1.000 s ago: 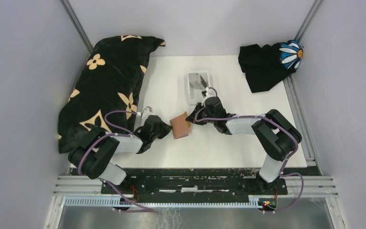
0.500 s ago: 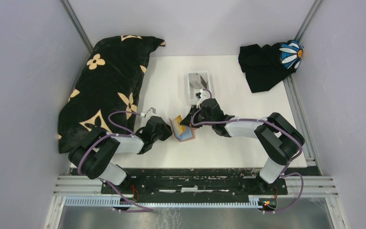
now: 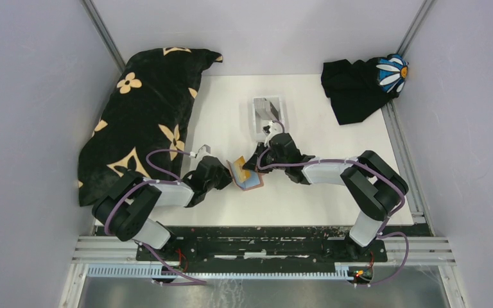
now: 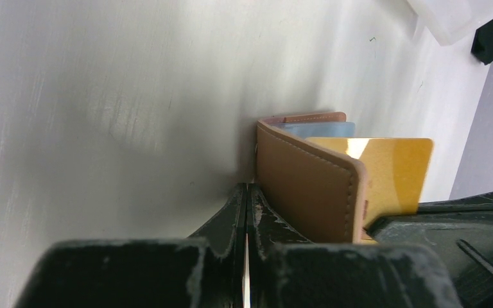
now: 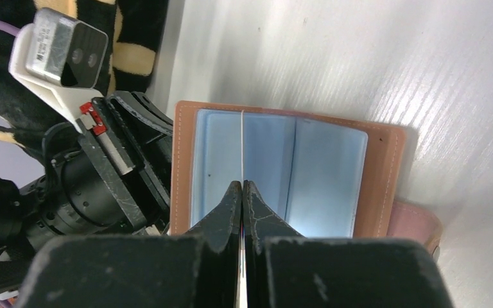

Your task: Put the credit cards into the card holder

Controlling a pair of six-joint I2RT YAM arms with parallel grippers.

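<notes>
While card holder [image 5: 327, 173] sits open, gold card [image 4: 391, 170] edge-on, parallel to fold [image 5: 294, 173].

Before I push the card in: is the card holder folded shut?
No, the card holder is open, its light-blue inner pockets showing.

White counter [image 3: 310, 144], lit evenly. Small white tray [image 3: 254, 119] sits just beyond the right fingers [image 5: 226, 208]. Large black cushion [image 3: 147, 109] with cream flower print lies beyond and to the left of the left fingers [image 4: 226, 218], overhanging the counter's left edge. Crumpled black cloth [image 3: 353, 90] lies well beyond and to the right of the right fingers, in the far corner. A blue-and-white daisy piece [image 3: 392, 72] rests at its right end.
</notes>
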